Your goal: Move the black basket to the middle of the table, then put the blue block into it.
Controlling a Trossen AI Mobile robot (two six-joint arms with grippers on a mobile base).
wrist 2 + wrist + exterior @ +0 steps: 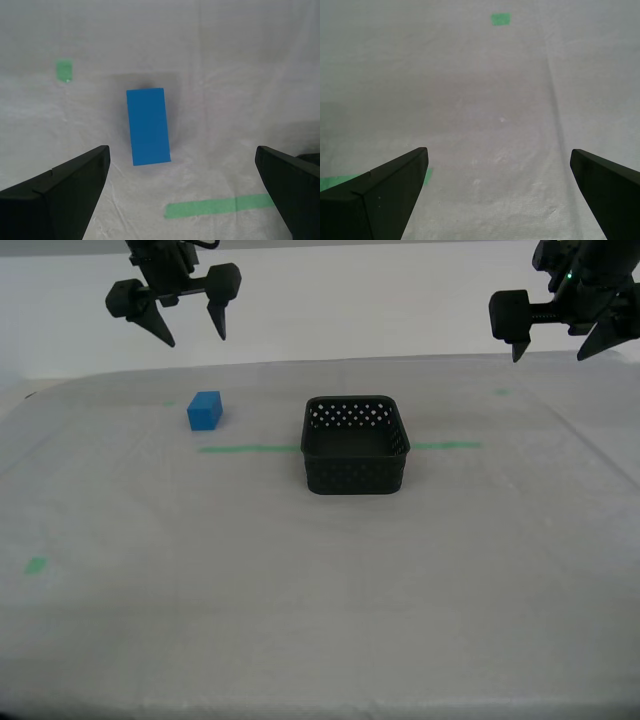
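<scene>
The black basket [355, 476] stands empty near the middle of the table [300, 600], on the green tape line [250, 449]. The blue block [204, 411] lies on the cloth toward the exterior view's left of the basket, apart from it. My second gripper [194, 338] hangs open and empty high above the block; the second wrist view shows the block [147, 126] below and between its fingers [75, 185]. My first gripper [548, 355] is open and empty, high at the exterior view's right, over bare cloth [495, 110].
Small green tape marks lie on the cloth at the near left [36, 565] and far right [502, 392]. A tape mark [64, 69] and a tape strip [220, 205] lie near the block. A white wall stands behind the table.
</scene>
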